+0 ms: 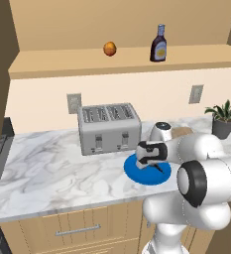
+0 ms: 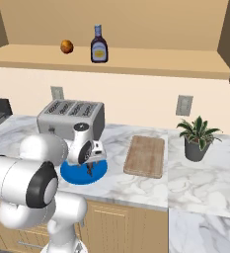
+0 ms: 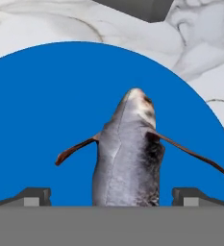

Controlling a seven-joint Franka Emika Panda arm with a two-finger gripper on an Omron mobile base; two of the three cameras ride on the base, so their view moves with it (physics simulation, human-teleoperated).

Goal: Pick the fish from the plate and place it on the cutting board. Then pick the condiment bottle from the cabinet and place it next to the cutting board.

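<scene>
Low over the plate the gripper hangs, its two tips spread apart on either side of the fish, not yet touching its flanks. The fish lies on the blue plate, its thin fins splayed outward. A good grasp, by the look of it, means closing squarely across the thick body, clear of the fins, then lifting straight. Beyond the plate stands the toaster; beside it the cutting board waits, and above, the condiment bottle stands in the cabinet.
</scene>
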